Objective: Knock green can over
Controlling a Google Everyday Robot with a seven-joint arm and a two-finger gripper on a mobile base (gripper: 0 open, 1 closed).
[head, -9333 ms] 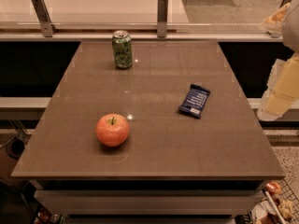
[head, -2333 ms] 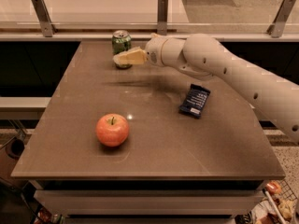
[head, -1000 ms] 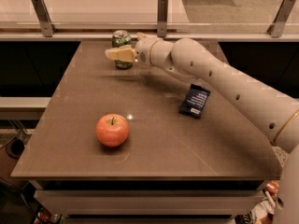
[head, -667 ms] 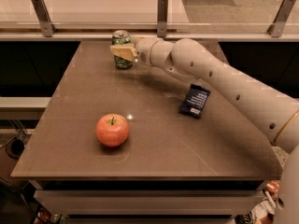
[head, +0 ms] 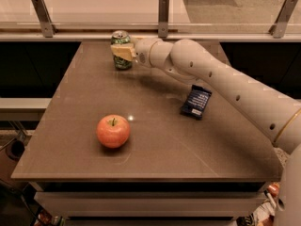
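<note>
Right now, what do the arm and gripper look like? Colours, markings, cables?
The arm is a smooth cream-white shell of rounded segments, with small dark dots along it and a thin gold ring toward its base. No loose cables show. The gripper, at the green can, is pale tan.

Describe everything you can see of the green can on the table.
The green can is a small cylinder, green with pale markings and a silver metal top. It stands upright on the brown table, near the far edge, left of centre in the view, far behind the apple. The arm's tool sits across its upper body from the right and seems to press against it; nothing else touches it.
</note>
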